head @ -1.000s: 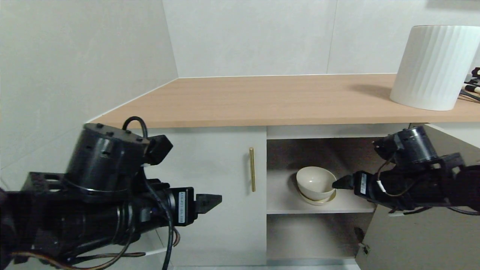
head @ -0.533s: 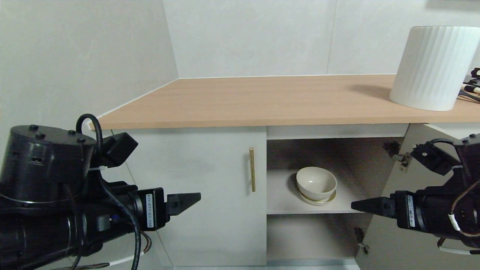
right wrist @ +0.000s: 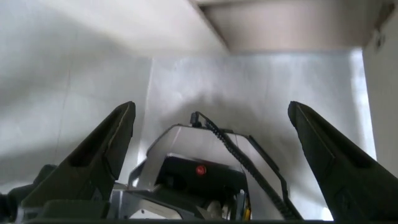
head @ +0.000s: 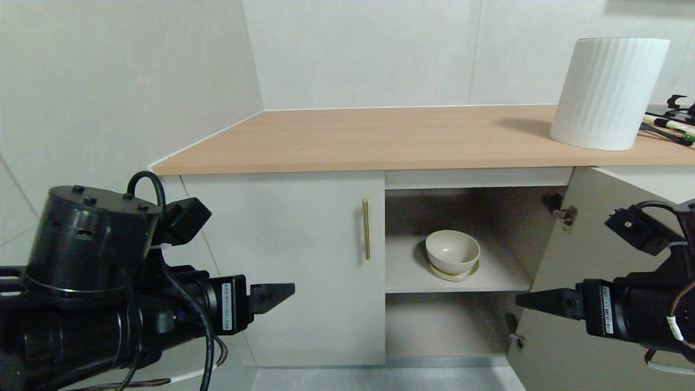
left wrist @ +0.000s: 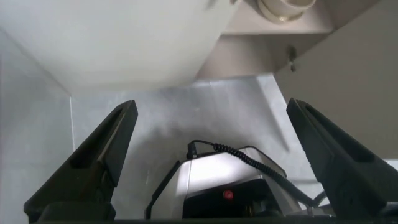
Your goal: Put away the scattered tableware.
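Bowl [head: 453, 251] sits upright, mouth up, on the shelf [head: 494, 278] in the open right half of the cabinet. It's round, so there's no long axis for you to call. It rests on what looks like a shallow saucer [head: 454, 275] with a slightly yellower rim, though that's hard to be sure of from the head view. The bowl is smooth, glossy cream and deep-sided.

Left gripper [head: 279, 293] is low and slants forward and down in front of the closed left door [head: 304, 271]. Its tips aim toward the cabinet and its fingers are spread wide with nothing between them. Right gripper [head: 529, 300] is also low and slants forward and down, in front of the swung-open right door [head: 554, 336] and below shelf height, fingers likewise spread wide and empty. Both are well apart from the bowl.

The left door is matte pale grey with a slim vertical brass handle [head: 365, 244]. The wood-grain countertop [head: 380, 138] above carries a white ribbed cylinder [head: 605, 92] with a few pens [head: 670, 124] beside it.
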